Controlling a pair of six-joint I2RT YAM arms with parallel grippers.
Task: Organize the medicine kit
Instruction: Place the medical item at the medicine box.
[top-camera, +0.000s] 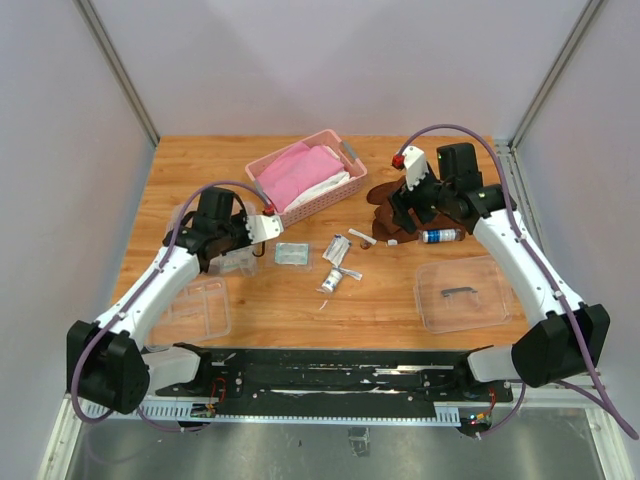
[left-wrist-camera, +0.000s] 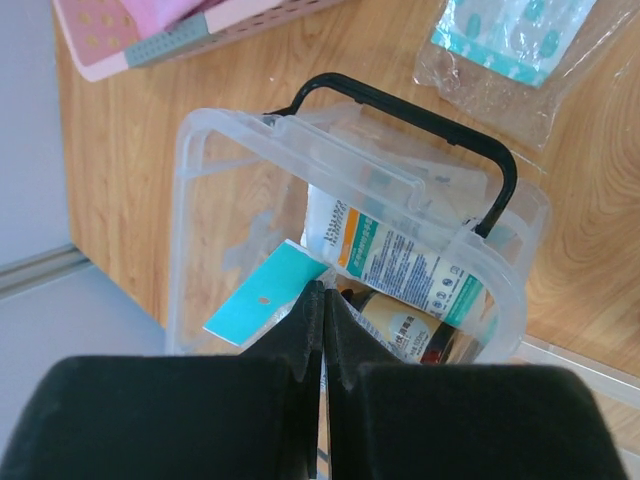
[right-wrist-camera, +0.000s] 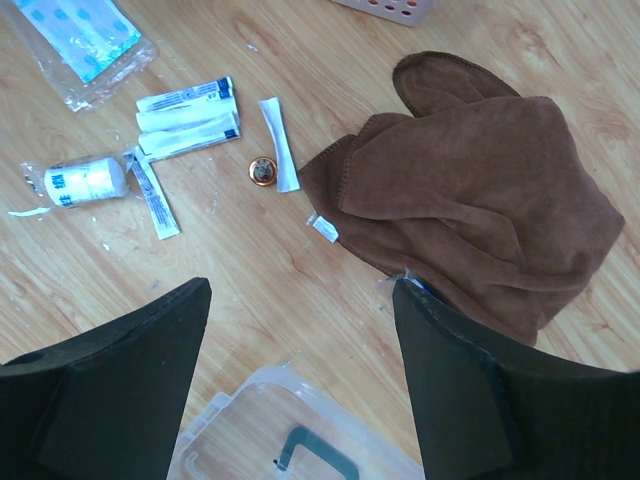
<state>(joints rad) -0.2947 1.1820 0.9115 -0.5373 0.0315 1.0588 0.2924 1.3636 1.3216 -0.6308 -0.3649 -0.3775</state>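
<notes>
The medicine kit's clear box (top-camera: 232, 262) stands at the left of the table; in the left wrist view its rim (left-wrist-camera: 230, 130) and black handle (left-wrist-camera: 420, 125) show, with a white carton (left-wrist-camera: 400, 255) and a brown bottle (left-wrist-camera: 405, 335) inside. My left gripper (top-camera: 240, 252) (left-wrist-camera: 322, 292) is over the box, jaws closed on a thin packet with a teal header (left-wrist-camera: 262, 297). The divided clear tray (top-camera: 195, 310) lies in front. The clear lid (top-camera: 465, 295) (right-wrist-camera: 300, 440) lies at the right. My right gripper (top-camera: 405, 215) (right-wrist-camera: 300, 285) is open and empty above bare wood beside a brown cloth (right-wrist-camera: 470, 190).
A pink basket (top-camera: 305, 175) with pink cloth stands at the back. Loose on the wood are a blister packet (top-camera: 292, 253) (right-wrist-camera: 85, 35), white sachets (right-wrist-camera: 190, 110), a bandage roll (right-wrist-camera: 85, 180), a small amber disc (right-wrist-camera: 263, 171) and a blue-capped bottle (top-camera: 440, 236).
</notes>
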